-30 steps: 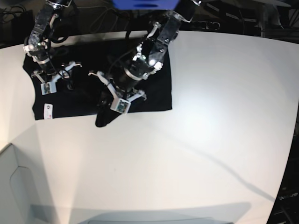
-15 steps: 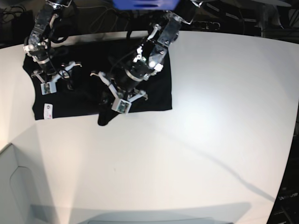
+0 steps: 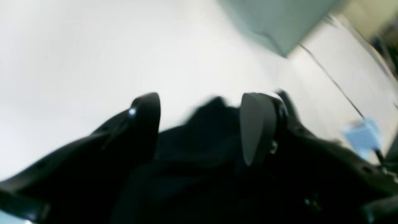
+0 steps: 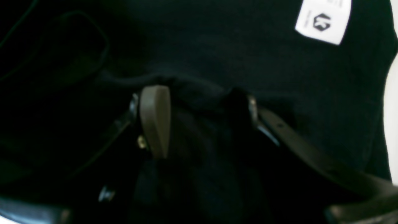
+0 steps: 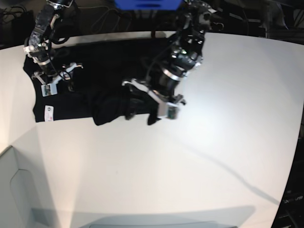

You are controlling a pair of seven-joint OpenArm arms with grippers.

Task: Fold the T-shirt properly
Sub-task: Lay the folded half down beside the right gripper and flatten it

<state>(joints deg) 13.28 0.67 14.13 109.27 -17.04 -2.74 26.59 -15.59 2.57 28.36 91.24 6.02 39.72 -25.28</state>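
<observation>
The black T-shirt (image 5: pixel 102 66) lies on the white table (image 5: pixel 213 142) at the back left, with its white tag (image 5: pixel 48 112) at the near left corner. My left gripper (image 5: pixel 145 113) is over the shirt's near edge. In the left wrist view the left gripper (image 3: pixel 199 123) is part open and empty, with black cloth (image 3: pixel 202 140) beyond and below its fingers. My right gripper (image 5: pixel 51 81) is above the shirt's left part. In the right wrist view the right gripper (image 4: pixel 202 102) is part open and empty above a ridge of cloth (image 4: pixel 192 84), and the tag (image 4: pixel 323 20) shows at the upper right.
A blue box (image 5: pixel 147 4) and cables stand behind the table's far edge. A pale grey panel (image 5: pixel 14 190) sits at the near left corner. The left wrist view, which is blurred, shows a grey block (image 3: pixel 276 21) and a small blue thing (image 3: pixel 362 135).
My left arm has swung to the right and let go of the bunch at the shirt's near edge. The right arm has not moved.
</observation>
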